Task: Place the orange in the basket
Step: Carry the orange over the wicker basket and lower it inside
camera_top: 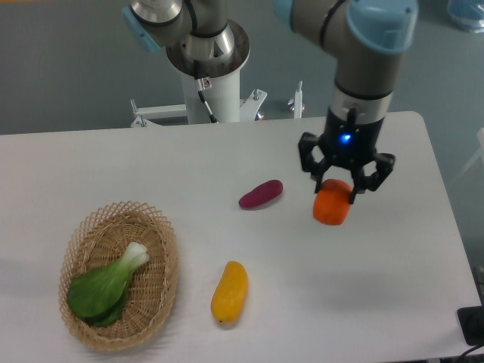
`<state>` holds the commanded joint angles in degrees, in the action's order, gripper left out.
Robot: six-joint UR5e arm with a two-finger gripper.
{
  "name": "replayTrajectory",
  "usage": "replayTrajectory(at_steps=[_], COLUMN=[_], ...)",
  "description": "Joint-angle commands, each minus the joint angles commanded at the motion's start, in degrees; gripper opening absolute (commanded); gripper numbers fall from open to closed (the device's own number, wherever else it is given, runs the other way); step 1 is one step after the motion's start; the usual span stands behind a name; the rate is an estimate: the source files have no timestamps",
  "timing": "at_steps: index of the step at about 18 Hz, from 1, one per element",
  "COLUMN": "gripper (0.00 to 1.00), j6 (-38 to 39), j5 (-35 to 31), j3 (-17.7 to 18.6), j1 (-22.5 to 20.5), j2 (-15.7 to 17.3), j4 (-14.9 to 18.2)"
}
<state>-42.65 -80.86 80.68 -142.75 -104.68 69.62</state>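
The orange (332, 206) is a small round bright fruit held above the table at right of centre, with my gripper (336, 192) shut on its upper half. Black fingers (318, 184) clasp it from both sides and the blue-lit wrist stands straight above. The basket (155, 299) is an oval tan wicker one at the front left, far to the left of the gripper. It holds a green leafy vegetable (105, 287) with a white stalk.
A purple sweet potato (261, 194) lies just left of the gripper, on the table. A yellow-orange mango-like fruit (229, 292) lies at the front centre, right of the basket. The arm's base column (212, 83) stands at the back edge.
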Motion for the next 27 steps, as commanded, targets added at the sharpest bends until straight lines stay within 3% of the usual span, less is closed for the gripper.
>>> replayTrajectory(at_steps=[6,9,12,15,19,27], gripper=[0.56,0.56,0.56,0.56,0.56,0.59], j6=[14.7,14.9,17.6,21.5,23.7,24.1], j5=[-0.1,0.2,-0.2,-1.2,-1.3,-2.7], j3=[0.4,0.3,0.3,0.4,0.4,-0.3], j1=[10.5,15.2,18.9,21.7,24.2,26.7], j2=[-1.9,-3.4,-7.0,-11.0,-11.4,-17.0], j4=[-1.7,-2.0,-5.9,-10.2,-10.6,-13.9])
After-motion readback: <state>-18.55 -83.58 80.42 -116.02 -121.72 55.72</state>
